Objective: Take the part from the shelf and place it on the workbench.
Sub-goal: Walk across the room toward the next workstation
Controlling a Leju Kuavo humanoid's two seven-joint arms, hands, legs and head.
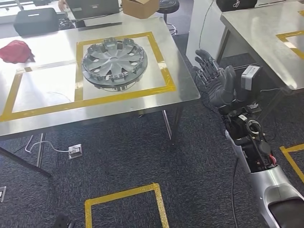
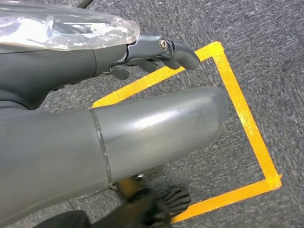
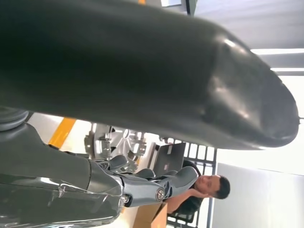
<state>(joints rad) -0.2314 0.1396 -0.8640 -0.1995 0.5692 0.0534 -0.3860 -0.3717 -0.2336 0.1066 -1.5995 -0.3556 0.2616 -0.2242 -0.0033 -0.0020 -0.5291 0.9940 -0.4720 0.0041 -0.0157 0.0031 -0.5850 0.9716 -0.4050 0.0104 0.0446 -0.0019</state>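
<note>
Resting inside a yellow-taped square, the part [image 1: 114, 61] lies flat on the bench [image 1: 179, 90]. Right hand [image 1: 216, 78] — at three o'clock of it — hangs released, fingers spread; left hand [image 2: 157, 52] grasps nothing.

No text, label, brand, number or sign can be read in any of the views. A small white label on the right arm [image 1: 242, 117] is too small to make out.
</note>
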